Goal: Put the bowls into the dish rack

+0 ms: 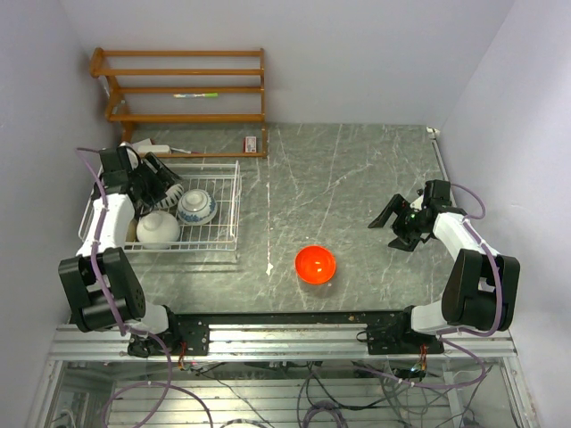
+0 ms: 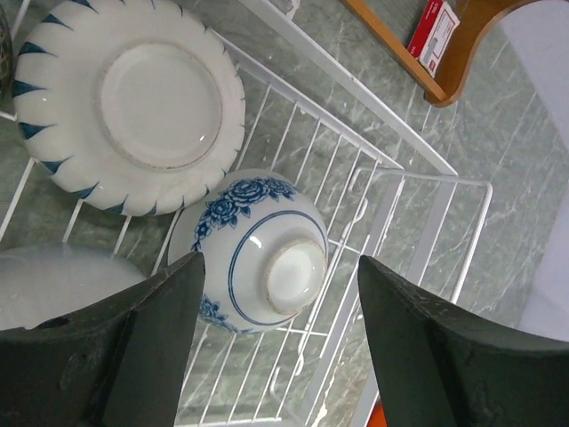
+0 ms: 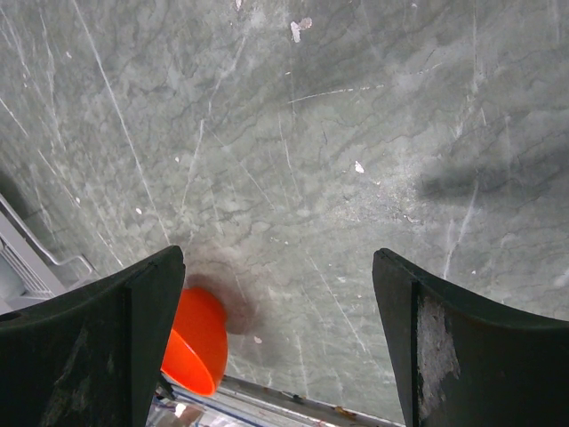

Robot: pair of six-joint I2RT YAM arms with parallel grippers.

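One orange bowl (image 1: 315,264) waits on the worktop (image 1: 357,178), other bowls (image 1: 195,206) sit in the dish rack (image 1: 214,234); left tool (image 2: 277,260) and right tool (image 3: 277,253) gape wide.

Bench (image 1: 357,169): grey-green marbling, pale veins.
Dish rack (image 1: 234,212): white wire.
Orange-red bowl (image 1: 315,264): bright and plain.
Rose bowl (image 2: 258,258): white with blue roses and blue rings.
Scalloped bowl (image 2: 133,98): white, with dark blue pointed marks round the edge.
Plain bowl (image 1: 158,228): white.
Shelf (image 1: 178,89), far left: orange-brown wood.
Small box (image 2: 436,27): red and white.
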